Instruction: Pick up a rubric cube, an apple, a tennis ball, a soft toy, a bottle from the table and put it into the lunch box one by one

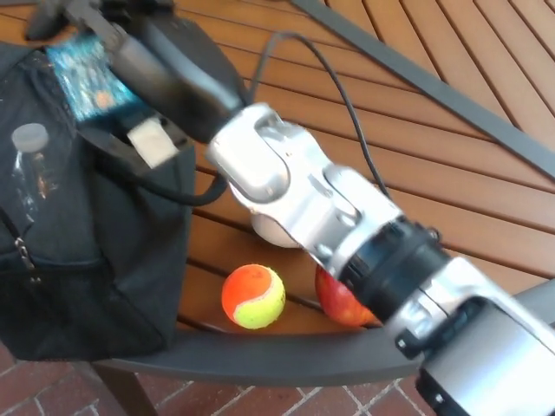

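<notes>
My right hand (154, 54) reaches across from the lower right and is shut on a blue rubric cube (87, 76), holding it over the open top of the black lunch box bag (113, 251) at the left. A clear bottle (31, 165) with a white cap lies inside the bag. An orange and yellow tennis ball (253, 296) sits on the table near the front edge. Beside it, the red apple (340, 305) and the pale soft toy (267, 232) are mostly hidden behind my silver forearm (295, 186).
The slatted wooden table (451, 165) has a dark metal rim along its front and a metal bar crossing the upper right. Red brick floor shows below the rim. The bag's black strap hangs by my wrist.
</notes>
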